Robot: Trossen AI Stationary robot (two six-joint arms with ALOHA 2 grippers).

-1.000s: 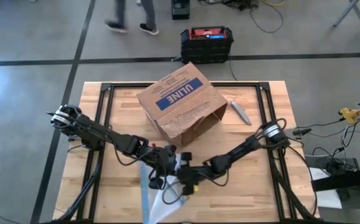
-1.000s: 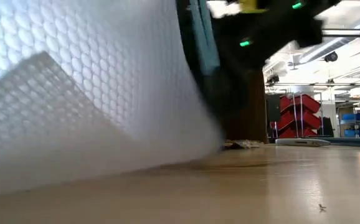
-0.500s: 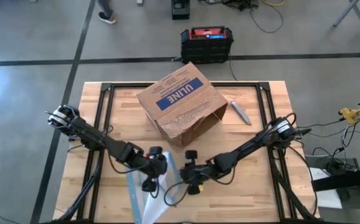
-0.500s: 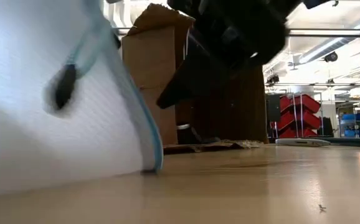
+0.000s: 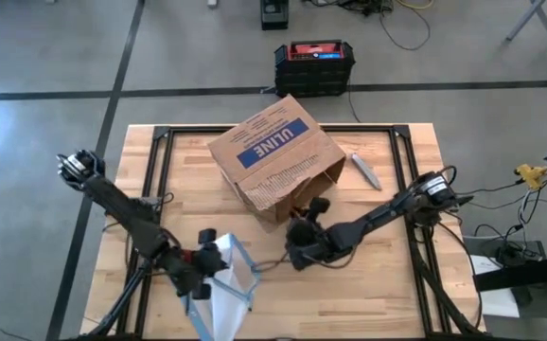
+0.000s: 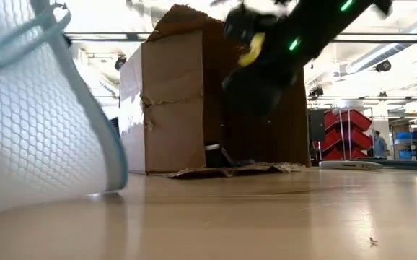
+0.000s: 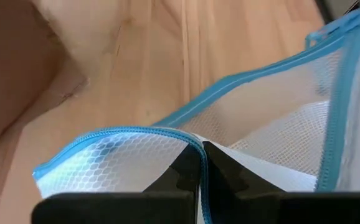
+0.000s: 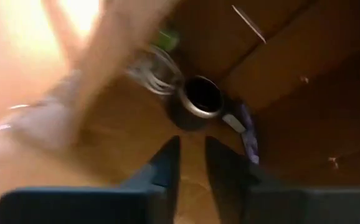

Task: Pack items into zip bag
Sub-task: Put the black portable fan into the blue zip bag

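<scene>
Cardboard box (image 5: 275, 152) fills the middle of the far half of the tabletop (image 5: 387, 294), its torn open side facing the near edge. Right hand (image 5: 297, 248) sits just in front of that opening, blocking it. Zip bag (image 5: 224, 289) stands up at the near left, pinched by the left hand (image 5: 205, 262). Bare wood lies open at near right.

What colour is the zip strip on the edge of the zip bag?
Light blue; the zip strip on the clear, honeycomb-textured zip bag shows best in the left wrist view.
</scene>
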